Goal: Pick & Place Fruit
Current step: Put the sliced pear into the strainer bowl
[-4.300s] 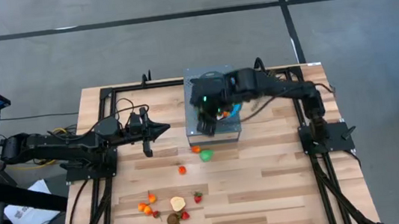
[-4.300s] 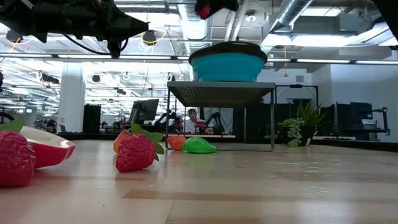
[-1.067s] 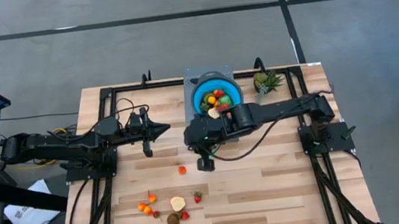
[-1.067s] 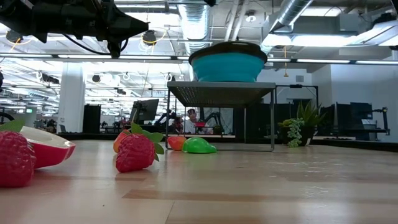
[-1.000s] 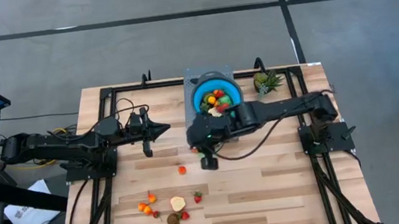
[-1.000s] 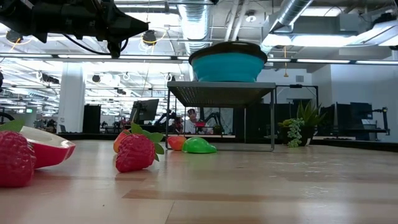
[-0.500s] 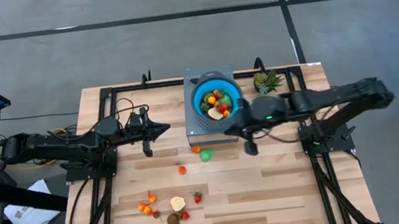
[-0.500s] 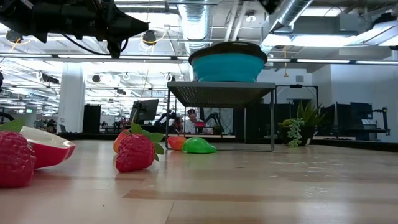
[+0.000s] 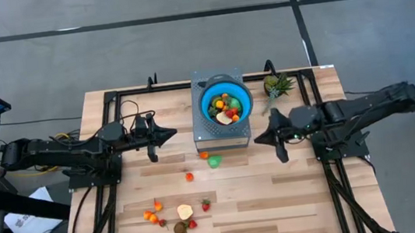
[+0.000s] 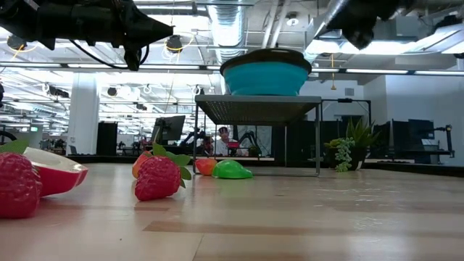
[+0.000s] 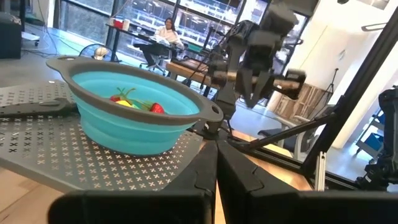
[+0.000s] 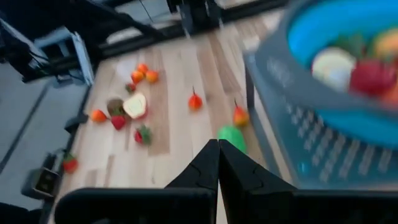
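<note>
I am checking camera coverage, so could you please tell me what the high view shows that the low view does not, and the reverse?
Only the high view shows the fruit inside the blue bowl, the right gripper beside the grey stand, and the pineapple piece. Only the low view shows the room behind, with a seated person, and the gap under the stand. Both show the bowl, the stand, the green fruit and strawberries.
</note>
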Available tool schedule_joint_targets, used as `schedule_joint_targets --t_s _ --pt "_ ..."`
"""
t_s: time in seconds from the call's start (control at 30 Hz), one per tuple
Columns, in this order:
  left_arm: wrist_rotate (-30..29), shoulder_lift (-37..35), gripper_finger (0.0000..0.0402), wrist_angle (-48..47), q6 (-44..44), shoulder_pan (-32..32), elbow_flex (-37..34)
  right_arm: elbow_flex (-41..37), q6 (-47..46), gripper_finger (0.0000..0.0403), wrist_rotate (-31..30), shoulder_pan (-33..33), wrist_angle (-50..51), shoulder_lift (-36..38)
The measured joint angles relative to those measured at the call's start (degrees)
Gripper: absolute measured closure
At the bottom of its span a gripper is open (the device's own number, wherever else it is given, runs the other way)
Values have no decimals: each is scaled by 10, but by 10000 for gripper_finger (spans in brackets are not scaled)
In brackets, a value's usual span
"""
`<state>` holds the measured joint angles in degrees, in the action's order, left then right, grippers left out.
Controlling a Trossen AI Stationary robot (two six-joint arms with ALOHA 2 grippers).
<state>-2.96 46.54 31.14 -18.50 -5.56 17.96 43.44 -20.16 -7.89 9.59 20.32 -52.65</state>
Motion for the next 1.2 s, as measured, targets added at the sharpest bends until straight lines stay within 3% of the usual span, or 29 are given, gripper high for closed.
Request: schedule_joint_targets --t_s 0.3,0.47,0.57,0.93,1.07,1.2 --pt "0 0 400 1 0 0 0 -41 -98 403 -81 74 -87 -59" --pt "0 0 400 2 -1 0 0 -41 -130 403 -238 155 -132 -123" --pt "0 0 400 2 -16 0 0 -41 -174 403 -299 192 -151 -181" --pt "0 0 400 2 -45 0 0 -15 -219 403 -299 204 -423 -414" --pt "0 0 400 2 -45 4 0 56 -220 403 -299 184 -405 -477" --pt "0 0 400 -2 -44 11 0 148 -221 403 -298 152 -313 -534"
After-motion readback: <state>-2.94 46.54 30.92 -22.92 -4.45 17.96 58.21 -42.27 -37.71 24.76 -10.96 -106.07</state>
